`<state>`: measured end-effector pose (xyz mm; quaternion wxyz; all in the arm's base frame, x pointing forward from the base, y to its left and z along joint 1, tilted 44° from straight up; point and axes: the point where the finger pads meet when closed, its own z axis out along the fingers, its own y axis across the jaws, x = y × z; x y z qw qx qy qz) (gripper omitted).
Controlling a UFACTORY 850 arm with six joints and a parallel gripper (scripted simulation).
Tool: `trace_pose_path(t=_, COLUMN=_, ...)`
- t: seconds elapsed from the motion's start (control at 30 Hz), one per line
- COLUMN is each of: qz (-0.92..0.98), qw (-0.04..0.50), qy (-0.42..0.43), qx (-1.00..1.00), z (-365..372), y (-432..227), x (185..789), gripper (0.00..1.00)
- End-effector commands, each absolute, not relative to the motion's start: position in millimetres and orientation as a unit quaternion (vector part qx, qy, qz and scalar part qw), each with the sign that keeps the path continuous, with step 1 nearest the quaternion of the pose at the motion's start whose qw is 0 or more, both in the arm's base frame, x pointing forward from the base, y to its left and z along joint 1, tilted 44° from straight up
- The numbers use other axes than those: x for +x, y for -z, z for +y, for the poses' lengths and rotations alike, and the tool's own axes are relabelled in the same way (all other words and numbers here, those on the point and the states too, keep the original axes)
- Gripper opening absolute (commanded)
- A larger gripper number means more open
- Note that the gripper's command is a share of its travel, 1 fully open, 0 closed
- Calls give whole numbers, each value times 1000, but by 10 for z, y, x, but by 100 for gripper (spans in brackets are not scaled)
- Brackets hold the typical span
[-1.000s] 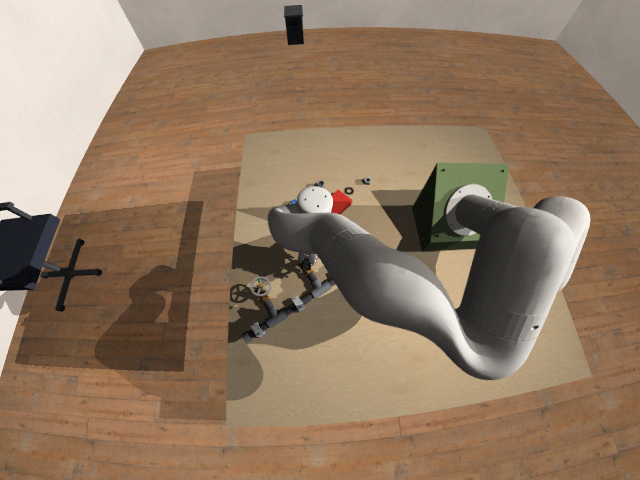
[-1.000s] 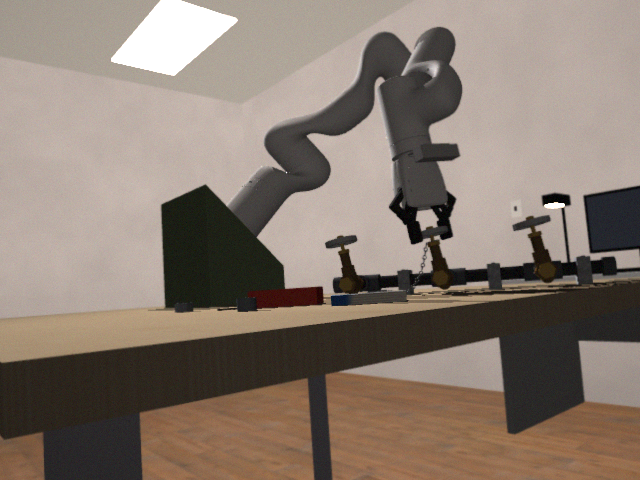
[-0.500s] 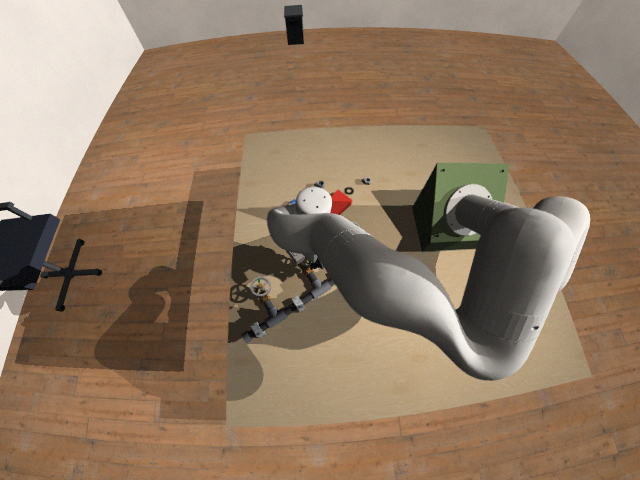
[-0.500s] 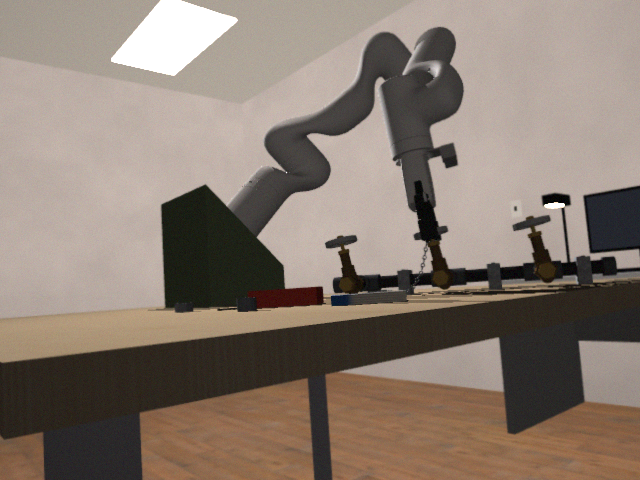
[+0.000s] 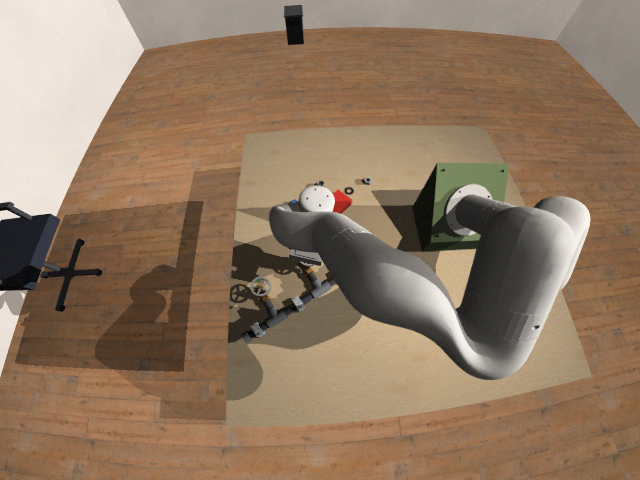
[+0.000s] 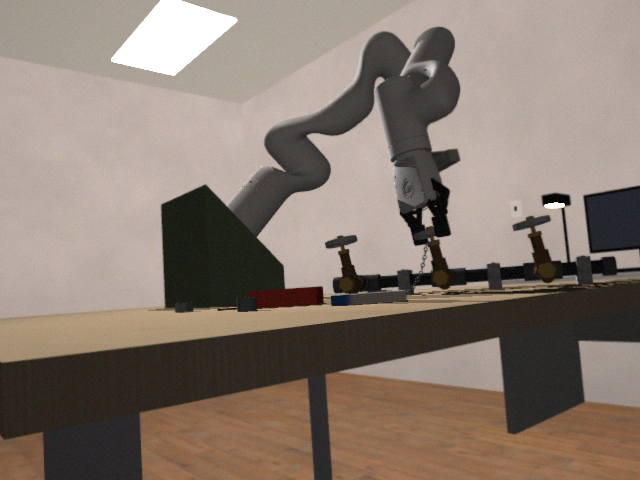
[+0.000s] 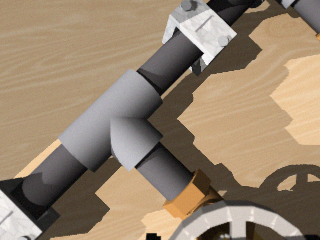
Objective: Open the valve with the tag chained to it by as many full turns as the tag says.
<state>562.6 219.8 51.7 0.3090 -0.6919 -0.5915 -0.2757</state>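
Observation:
Three brass valves stand on a dark pipe (image 6: pixel 480 272) along the table. The middle valve (image 6: pixel 439 266) has a chain (image 6: pixel 421 266) hanging from it. My gripper (image 6: pixel 428 232) is shut on the middle valve's handwheel (image 6: pixel 427 235) from above. The left valve (image 6: pixel 345 263) and the right valve (image 6: pixel 537 248) stand free. In the wrist view the rim of the held handwheel (image 7: pixel 235 226) shows at the bottom edge, below the grey pipe tee (image 7: pixel 112 120). In the top view the arm hides the middle valve; one handwheel (image 5: pixel 258 278) shows beside it. The tag is hidden.
A green base block (image 5: pixel 462 204) holds the arm. A red block (image 5: pixel 341 200), a white disc (image 5: pixel 316 198) and small nuts (image 5: pixel 366 180) lie behind the pipe. A monitor (image 6: pixel 612 219) and a lamp (image 6: pixel 555 200) stand at the far right.

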Motion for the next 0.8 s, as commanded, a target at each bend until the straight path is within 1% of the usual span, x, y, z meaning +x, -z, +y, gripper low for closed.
trace_pose_path(t=0.0, qz=-625, qw=290, qy=304, qx=-658, z=2197, y=-526, x=5634, gripper=0)
trace_pose_path(t=0.47, qz=-649, qw=279, qy=315, qx=-634, z=2197, y=-526, x=5634, gripper=0)
trace_pose_path(t=0.5, qz=-649, qw=279, qy=315, qx=-634, z=2197, y=-526, x=5634, gripper=100)
trace_pose_path(t=0.77, qz=-649, qw=279, qy=315, qx=-634, z=2197, y=-526, x=5634, gripper=100)
